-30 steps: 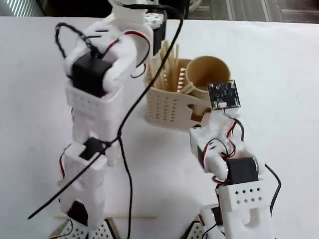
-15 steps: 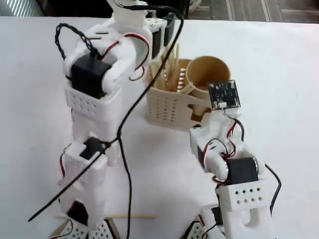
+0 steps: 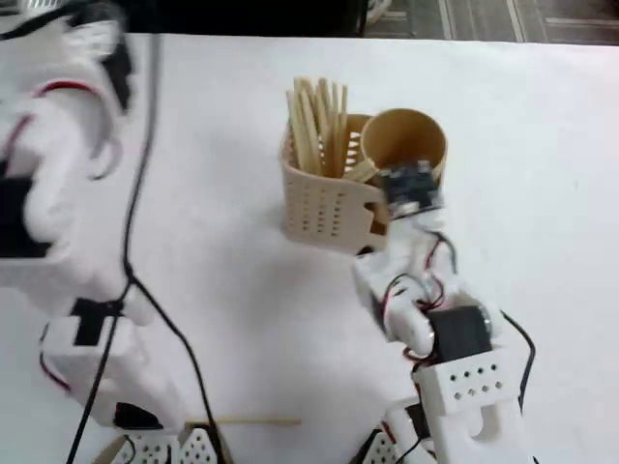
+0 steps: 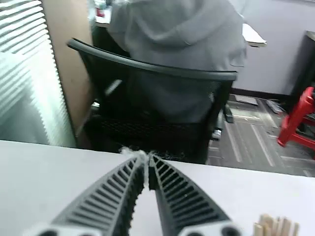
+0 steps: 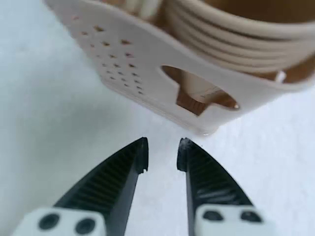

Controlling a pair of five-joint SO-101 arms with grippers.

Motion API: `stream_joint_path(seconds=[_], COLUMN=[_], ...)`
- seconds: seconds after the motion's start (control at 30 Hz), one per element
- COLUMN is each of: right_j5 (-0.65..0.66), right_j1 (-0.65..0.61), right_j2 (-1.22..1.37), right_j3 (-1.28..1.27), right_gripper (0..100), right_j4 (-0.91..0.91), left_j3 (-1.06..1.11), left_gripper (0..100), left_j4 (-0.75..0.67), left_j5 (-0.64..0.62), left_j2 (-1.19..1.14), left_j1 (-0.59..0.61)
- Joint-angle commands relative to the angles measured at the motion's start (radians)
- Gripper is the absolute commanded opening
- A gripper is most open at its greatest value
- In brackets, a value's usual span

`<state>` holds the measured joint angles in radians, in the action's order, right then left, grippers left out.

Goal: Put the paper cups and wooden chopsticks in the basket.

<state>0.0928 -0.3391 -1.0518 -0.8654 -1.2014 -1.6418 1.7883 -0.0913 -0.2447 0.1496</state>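
A cream perforated basket [image 3: 329,208] stands mid-table, with several wooden chopsticks [image 3: 317,124] upright in it and stacked paper cups [image 3: 406,143] at its right side. One more chopstick [image 3: 256,421] lies flat near the front edge. My left gripper [image 4: 146,161] is shut and empty, raised and facing the room, with chopstick tops [image 4: 275,227] low at the side. My right gripper [image 5: 162,150] is open by a narrow gap with nothing in it, low over the table just in front of the basket [image 5: 142,73] and the cups [image 5: 236,29].
The left arm [image 3: 58,193] stands tall over the table's left part, with a black cable [image 3: 145,242] hanging from it. The right arm [image 3: 455,338] reaches from the front right up to the basket. An office chair [image 4: 162,98] with a seated person is beyond the table.
The left arm has swung away from above the basket to the far left, uncovering the chopsticks in it. The right arm has edged closer to the basket.
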Motion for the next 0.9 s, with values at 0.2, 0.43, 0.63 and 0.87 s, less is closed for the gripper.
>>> stream_joint_path(seconds=[0.2, 0.43, 0.63, 0.87], right_j5=[0.124, 0.199, 0.196, 0.132], right_j1=[-0.414, -0.697, -0.862, -1.003], right_j2=[0.077, 0.262, 0.371, 0.547], right_j3=[0.153, 0.218, 0.193, 0.103], right_gripper=[10.9, 10.9, 13.4, 21.8], right_j4=[-0.176, -0.326, -0.317, -0.200], left_j3=[0.256, 0.861, 1.231, 1.527], left_gripper=[4, 4, 4, 4], left_j4=[0.005, -0.005, -0.078, -0.261], left_j5=[0.187, 0.193, 0.193, 0.193], left_j2=[0.252, 0.552, 0.742, 0.875], left_j1=[0.280, 0.340, 0.395, 0.481])
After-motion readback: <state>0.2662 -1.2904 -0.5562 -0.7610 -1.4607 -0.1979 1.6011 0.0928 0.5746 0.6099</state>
